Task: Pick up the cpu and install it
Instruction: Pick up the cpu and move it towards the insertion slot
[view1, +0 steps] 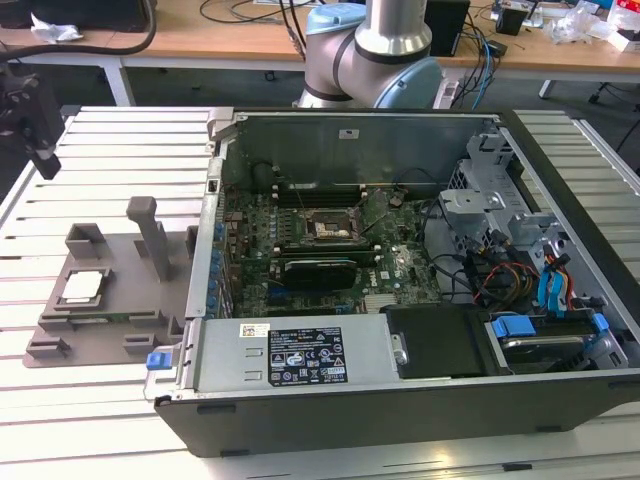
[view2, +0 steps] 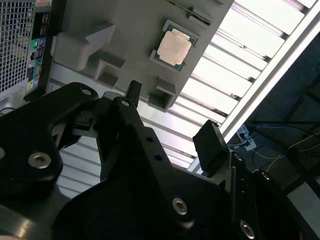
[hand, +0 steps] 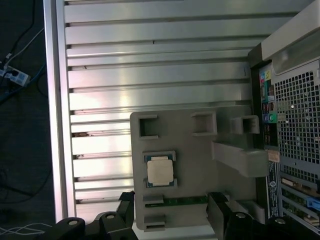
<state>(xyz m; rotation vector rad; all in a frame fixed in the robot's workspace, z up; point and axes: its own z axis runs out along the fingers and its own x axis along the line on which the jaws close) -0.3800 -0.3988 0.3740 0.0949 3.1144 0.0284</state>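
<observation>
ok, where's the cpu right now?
The cpu sits in its pocket on the grey tray, at the exterior view's left, beside the open computer case.

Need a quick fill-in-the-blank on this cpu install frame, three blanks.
The cpu lies on a tray coloured ___. The gripper is ___ and holds nothing. The tray sits to the exterior view's ___ of the computer case. Missing: grey; open; left.
</observation>
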